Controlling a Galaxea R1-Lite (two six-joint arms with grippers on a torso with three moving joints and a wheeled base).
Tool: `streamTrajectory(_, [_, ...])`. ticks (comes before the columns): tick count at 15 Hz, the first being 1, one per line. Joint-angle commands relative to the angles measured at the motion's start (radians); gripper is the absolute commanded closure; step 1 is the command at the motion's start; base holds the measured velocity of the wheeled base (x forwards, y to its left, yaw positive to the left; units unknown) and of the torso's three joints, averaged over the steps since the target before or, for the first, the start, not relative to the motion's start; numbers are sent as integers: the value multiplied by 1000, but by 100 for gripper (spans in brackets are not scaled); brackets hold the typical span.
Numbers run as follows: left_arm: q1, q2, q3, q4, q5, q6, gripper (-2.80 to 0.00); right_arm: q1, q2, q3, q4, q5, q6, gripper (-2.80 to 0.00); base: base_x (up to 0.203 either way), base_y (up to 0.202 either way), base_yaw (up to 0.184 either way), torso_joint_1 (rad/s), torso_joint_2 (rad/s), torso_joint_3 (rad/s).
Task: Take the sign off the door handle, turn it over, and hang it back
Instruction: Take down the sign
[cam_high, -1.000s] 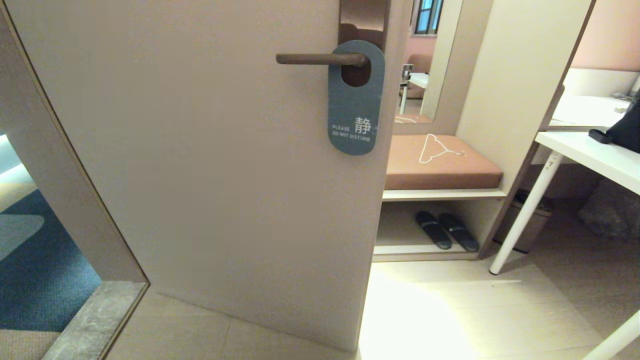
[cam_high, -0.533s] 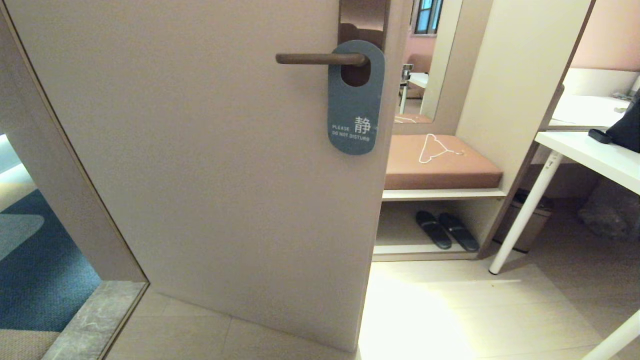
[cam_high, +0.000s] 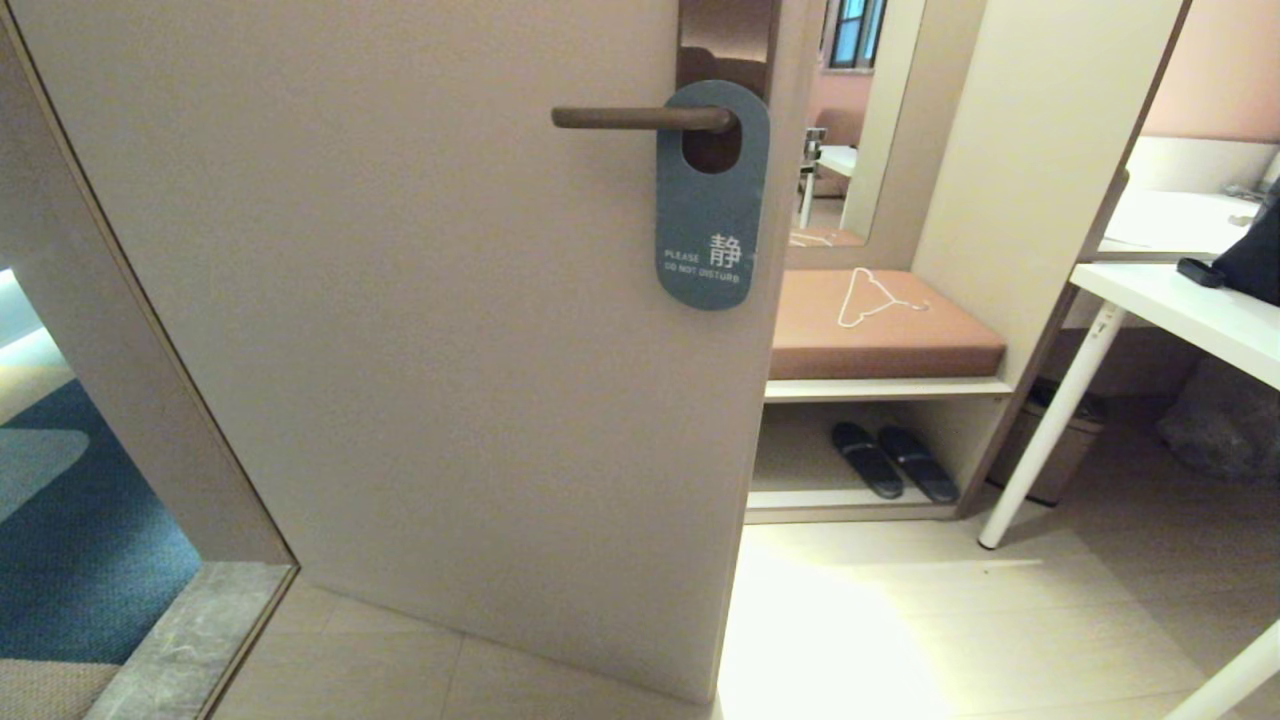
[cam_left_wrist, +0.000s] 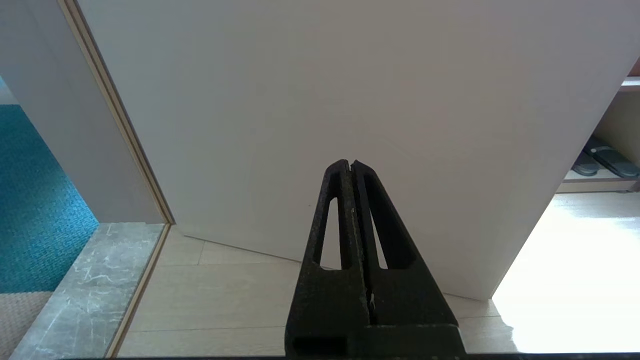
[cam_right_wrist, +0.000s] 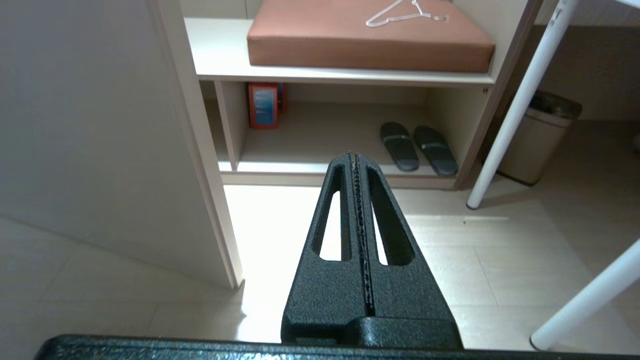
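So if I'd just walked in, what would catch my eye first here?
Probably the slate-blue sign reading "PLEASE DO NOT DISTURB", hanging by its oval hole from the bronze door handle high on the pale door. Next, the white coat hanger lying on the brown cushion to the right, with dark slippers on the shelf below. Each wrist view shows a black tool, left and right, shut and holding nothing.
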Motion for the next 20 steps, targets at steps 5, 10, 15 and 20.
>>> streamTrajectory(5, [0, 0, 0, 0, 1, -1, 0, 0, 68, -87, 33, 4, 2, 0, 0, 0, 0, 0, 0, 0])
streamTrajectory(10, [0, 0, 0, 0, 1, -1, 0, 2, 222, -168, -6, 3, 6, 0, 0, 0, 0, 0, 0, 0])
streamTrajectory(15, [0, 0, 0, 0, 1, -1, 0, 3, 491, -279, -151, 17, 6, 0, 0, 0, 0, 0, 0, 0])
streamTrajectory(20, [0, 0, 0, 0, 1, -1, 0, 2, 655, -455, -200, 258, -1, 0, 0, 0, 0, 0, 0, 0])
